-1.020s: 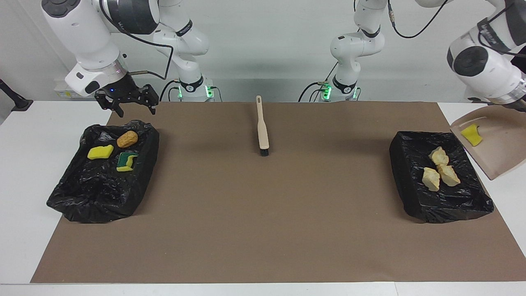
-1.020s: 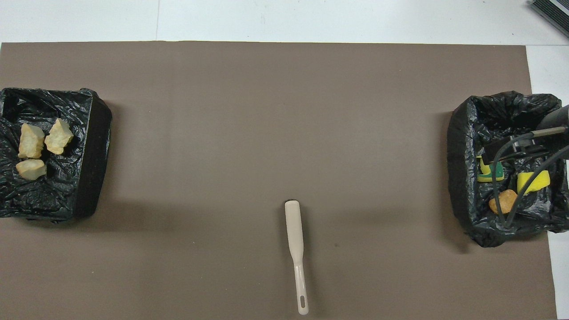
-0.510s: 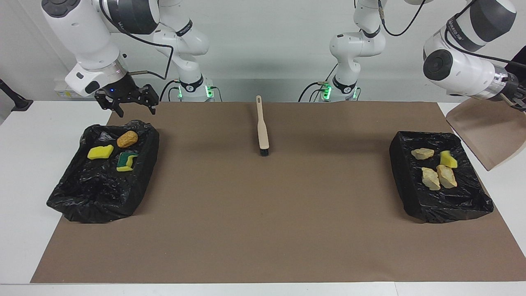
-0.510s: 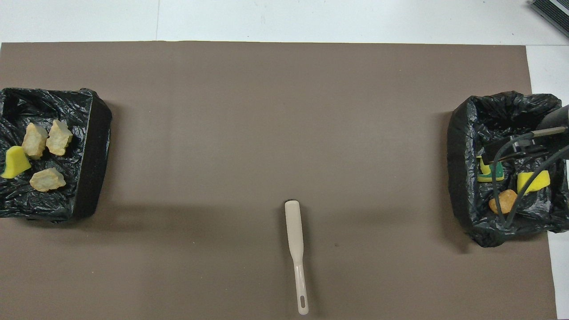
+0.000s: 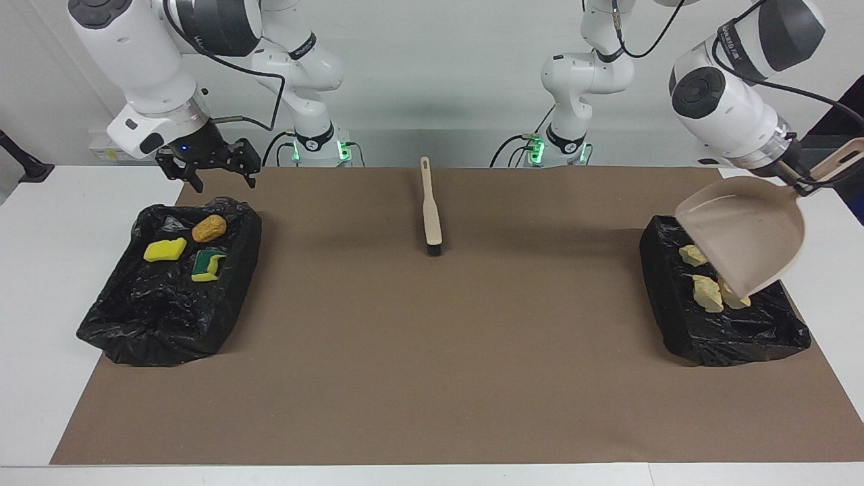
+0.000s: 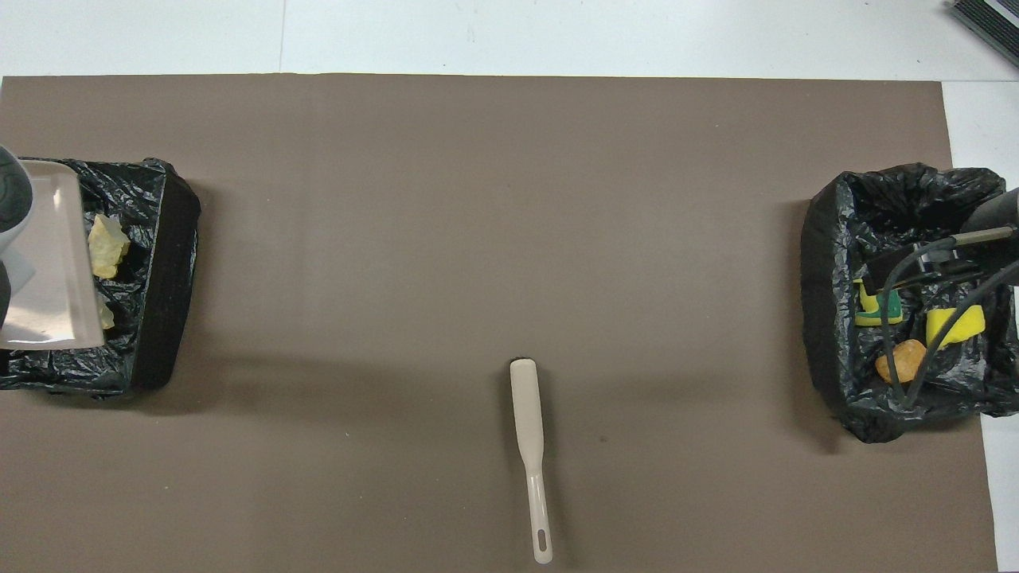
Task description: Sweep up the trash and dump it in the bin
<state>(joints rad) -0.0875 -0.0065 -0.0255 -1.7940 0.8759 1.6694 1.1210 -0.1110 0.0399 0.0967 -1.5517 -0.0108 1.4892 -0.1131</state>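
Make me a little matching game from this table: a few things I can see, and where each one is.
Things:
1. brush
2. dustpan
3. green-backed sponge
4. right gripper

Places:
a. in the bin at the right arm's end
b. flat on the brown mat, midway between the bins
c. open, above the edge of a bin
d. held tilted over the bin at the left arm's end

Pairs: 1-b, 2-d, 3-a, 4-c

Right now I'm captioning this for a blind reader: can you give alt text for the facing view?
The left gripper holds a beige dustpan tipped over a black-lined bin holding tan trash pieces. The open right gripper hovers by a second lined bin holding sponge chunks, and a brush lies on the brown mat.
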